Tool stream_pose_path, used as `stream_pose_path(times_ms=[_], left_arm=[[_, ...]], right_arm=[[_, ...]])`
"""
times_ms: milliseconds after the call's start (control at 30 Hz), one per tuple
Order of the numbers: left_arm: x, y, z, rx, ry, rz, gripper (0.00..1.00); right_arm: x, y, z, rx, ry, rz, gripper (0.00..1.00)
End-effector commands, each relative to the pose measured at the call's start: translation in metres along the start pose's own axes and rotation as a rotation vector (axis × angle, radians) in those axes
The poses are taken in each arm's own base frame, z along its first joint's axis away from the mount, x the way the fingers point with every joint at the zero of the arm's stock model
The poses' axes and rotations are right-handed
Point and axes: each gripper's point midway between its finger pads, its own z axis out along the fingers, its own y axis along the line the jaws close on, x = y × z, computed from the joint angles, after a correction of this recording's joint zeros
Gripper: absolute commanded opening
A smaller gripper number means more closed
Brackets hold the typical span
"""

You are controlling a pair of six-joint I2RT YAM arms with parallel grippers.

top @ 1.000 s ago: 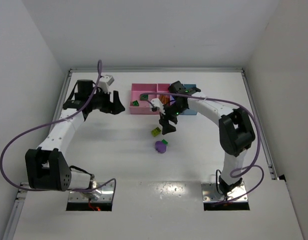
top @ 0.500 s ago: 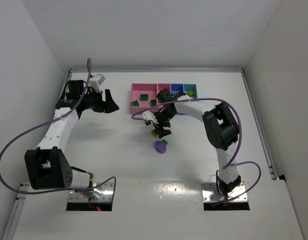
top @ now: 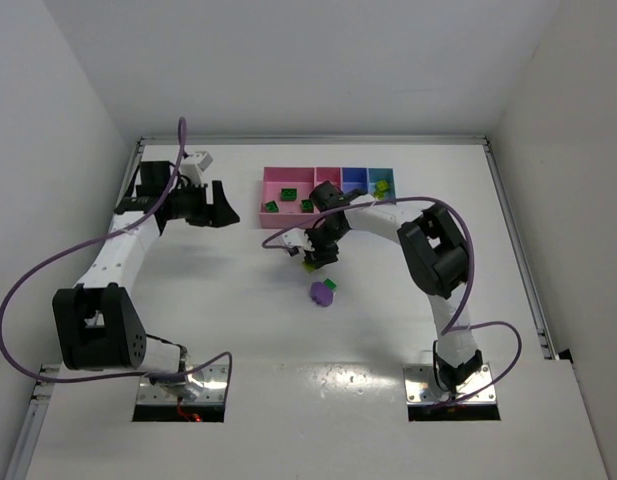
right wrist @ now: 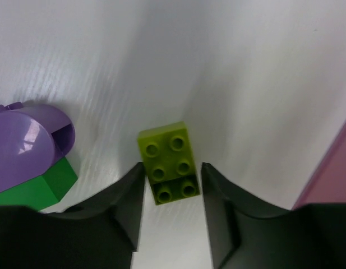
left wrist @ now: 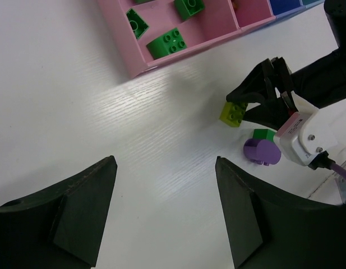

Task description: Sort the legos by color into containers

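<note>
A lime-green brick (right wrist: pixel 167 159) lies flat on the table, and my right gripper (right wrist: pixel 173 168) has closed in on its two long sides. From above, the same brick (top: pixel 310 264) sits under the right gripper (top: pixel 314 258), just below the containers (top: pixel 288 178). A round purple piece (top: pixel 320 292) with a green brick (top: pixel 330 284) against it lies a little nearer. Green bricks (left wrist: pixel 167 43) rest in the pink compartment. My left gripper (left wrist: pixel 164 159) hangs open over bare table, left of the tray (left wrist: pixel 161 59).
The light blue end compartment (top: pixel 382 186) holds a yellow-green brick, and a purple-blue compartment (top: pixel 354 178) sits beside it. White walls close in the table at the back and sides. The right arm's purple cable (top: pixel 288 232) loops over the table near the tray.
My right gripper came down from the tray to the lime-green brick and closed around it. The left arm drew back slightly to the left, still open.
</note>
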Motion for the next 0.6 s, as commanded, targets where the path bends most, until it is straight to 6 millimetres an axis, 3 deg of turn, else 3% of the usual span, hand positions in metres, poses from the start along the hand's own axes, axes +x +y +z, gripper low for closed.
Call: stream_pose_path(times_ms=[0,100,267,400,433,500,533,567], left_arm=[[-0.017,0.000,-0.003,0.010,-0.038,0.020,0.77],[-0.015,0.000,-0.001,0.019,-0.031,0.014,0.77],[-0.017,0.001,0.004,0.042,-0.023,0.017,0.77],[-0.022,0.001,0.008,0.062,-0.030,0.023,0.77],[-0.022,-0.001,0.008,0.074,-0.030,0.023,0.77],[-0.026,-0.006,0.011,0.085,-0.044,0.039,0.77],[-0.024,-0.011,0.015,0.087,-0.035,0.050,0.77],[-0.028,-0.013,0.018,0.085,-0.039,0.064,0.77]], right_arm=[[-0.004,-0.006,0.000,0.032,-0.004,-0.053,0.42],[-0.001,-0.006,0.001,0.034,0.005,-0.053,0.26],[-0.015,-0.003,-0.027,0.039,-0.030,-0.001,0.11],[-0.043,-0.025,-0.092,0.159,-0.171,0.190,0.10],[-0.049,-0.037,-0.123,0.237,-0.212,0.276,0.10],[-0.051,-0.055,-0.155,0.346,-0.258,0.343,0.10],[-0.045,-0.064,-0.179,0.423,-0.267,0.389,0.10],[-0.036,-0.072,-0.188,0.471,-0.273,0.469,0.10]])
